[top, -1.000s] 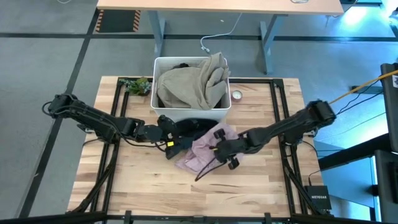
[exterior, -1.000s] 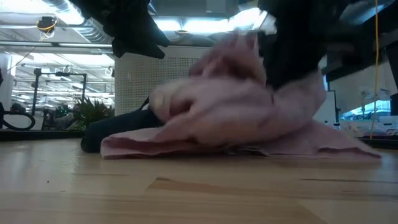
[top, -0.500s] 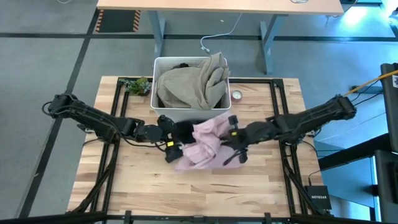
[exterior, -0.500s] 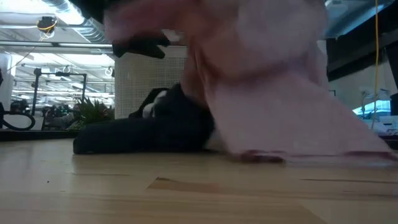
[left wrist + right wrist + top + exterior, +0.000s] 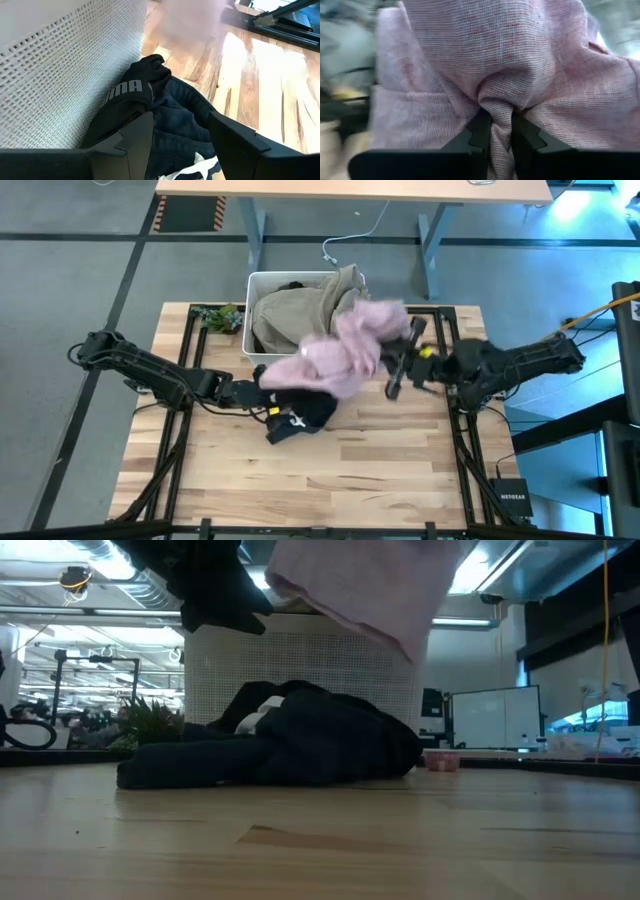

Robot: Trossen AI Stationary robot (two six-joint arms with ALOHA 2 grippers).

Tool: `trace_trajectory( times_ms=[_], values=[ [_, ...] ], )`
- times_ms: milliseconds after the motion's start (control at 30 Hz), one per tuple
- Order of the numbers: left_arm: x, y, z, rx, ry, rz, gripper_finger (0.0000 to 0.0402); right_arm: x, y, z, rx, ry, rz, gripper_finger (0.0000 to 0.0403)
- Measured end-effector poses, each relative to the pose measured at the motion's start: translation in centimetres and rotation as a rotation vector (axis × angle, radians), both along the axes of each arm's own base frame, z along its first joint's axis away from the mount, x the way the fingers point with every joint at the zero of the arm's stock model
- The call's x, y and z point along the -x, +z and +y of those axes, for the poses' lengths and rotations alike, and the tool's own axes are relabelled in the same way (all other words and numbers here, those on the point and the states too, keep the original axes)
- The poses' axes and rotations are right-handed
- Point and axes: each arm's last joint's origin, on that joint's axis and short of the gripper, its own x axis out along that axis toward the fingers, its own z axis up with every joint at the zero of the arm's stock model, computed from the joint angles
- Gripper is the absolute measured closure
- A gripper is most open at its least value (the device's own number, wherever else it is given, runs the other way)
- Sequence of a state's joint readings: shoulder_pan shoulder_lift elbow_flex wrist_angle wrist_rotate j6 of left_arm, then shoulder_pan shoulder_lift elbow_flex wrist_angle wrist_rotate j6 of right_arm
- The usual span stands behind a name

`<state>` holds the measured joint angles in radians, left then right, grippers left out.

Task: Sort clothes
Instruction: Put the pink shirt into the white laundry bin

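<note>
A pale pink garment (image 5: 343,352) hangs in the air in front of the white bin (image 5: 256,292), and my right gripper (image 5: 397,367) is shut on it. It also shows at the top of the low view (image 5: 360,590). A pile of black garments (image 5: 303,409), one with a white logo (image 5: 125,91), lies on the table against the bin's near wall. My left gripper (image 5: 180,120) is open just above the pile's left side, touching nothing. A large olive-green garment (image 5: 300,315) fills the bin. My right gripper pinches a bunched fold of the pink garment (image 5: 501,116) between its two fingers, several layers gathered together. It comes at the garment from the table's right side. The garment hangs slack around and below the fingers, lifted clear of the table.
A small potted plant (image 5: 222,317) stands left of the bin. A small pink cup (image 5: 440,760) stands on the table right of the black pile. Black frame rails (image 5: 448,360) run along the table's sides. Bare wood (image 5: 330,480) lies toward the near edge.
My right gripper has gone up and toward the table's far right, lifting the pink garment off the table and off the black pile. The garment now hangs clear in front of the bin, and the black garments lie uncovered where they were.
</note>
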<state>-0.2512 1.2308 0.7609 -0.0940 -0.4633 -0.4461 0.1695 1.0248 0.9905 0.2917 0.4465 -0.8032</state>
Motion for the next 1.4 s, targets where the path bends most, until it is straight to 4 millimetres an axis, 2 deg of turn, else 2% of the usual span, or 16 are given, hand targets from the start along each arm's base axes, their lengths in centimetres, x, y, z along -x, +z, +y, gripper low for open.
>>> trace_trajectory(
  times_ms=[133, 300, 433, 533, 633, 767, 933, 1033, 1133, 1400],
  values=[
    [0.0, 0.0, 0.0, 0.0, 0.0, 0.0, 0.0215, -0.9, 0.6, -3.9, 0.034, -0.106, -0.102, 0.0348],
    [-0.1, 0.0, 0.3, -0.007, 0.008, 0.002, 0.0215, -2.3, -0.4, -9.8, 0.013, -0.224, -0.107, 0.0348],
    [-0.1, 0.0, 0.5, -0.008, 0.016, 0.002, 0.0215, -3.9, -3.4, -14.4, -0.193, -0.254, -0.011, 0.0348],
    [-0.1, 0.0, 0.5, -0.007, 0.017, 0.004, 0.0215, -5.1, -6.4, -16.9, -0.39, -0.224, 0.105, 0.0347],
    [-0.1, 0.0, 0.5, -0.006, 0.017, 0.006, 0.0215, -6.3, -9.7, -18.5, -0.549, -0.219, 0.257, 0.0347],
    [0.0, -0.1, 0.5, -0.007, 0.017, 0.009, 0.0215, -7.4, -13.7, -19.0, -0.636, -0.251, 0.467, 0.0347],
    [0.0, -0.1, 0.5, -0.006, 0.018, 0.011, 0.0215, -7.8, -15.4, -19.1, -0.68, -0.253, 0.571, 0.0347],
    [0.0, -0.1, 0.5, 0.0, 0.022, 0.01, 0.0215, -7.6, -15.1, -19.0, -0.722, -0.269, 0.552, 0.0344],
    [0.0, -0.1, 0.5, 0.002, 0.023, 0.013, 0.0215, -7.4, -13.8, -18.9, -0.767, -0.279, 0.553, 0.0322],
    [0.1, -0.3, 0.5, 0.013, 0.032, 0.026, 0.0215, -7.1, -6.9, -18.7, -0.765, -0.274, 0.575, 0.0205]
  ],
)
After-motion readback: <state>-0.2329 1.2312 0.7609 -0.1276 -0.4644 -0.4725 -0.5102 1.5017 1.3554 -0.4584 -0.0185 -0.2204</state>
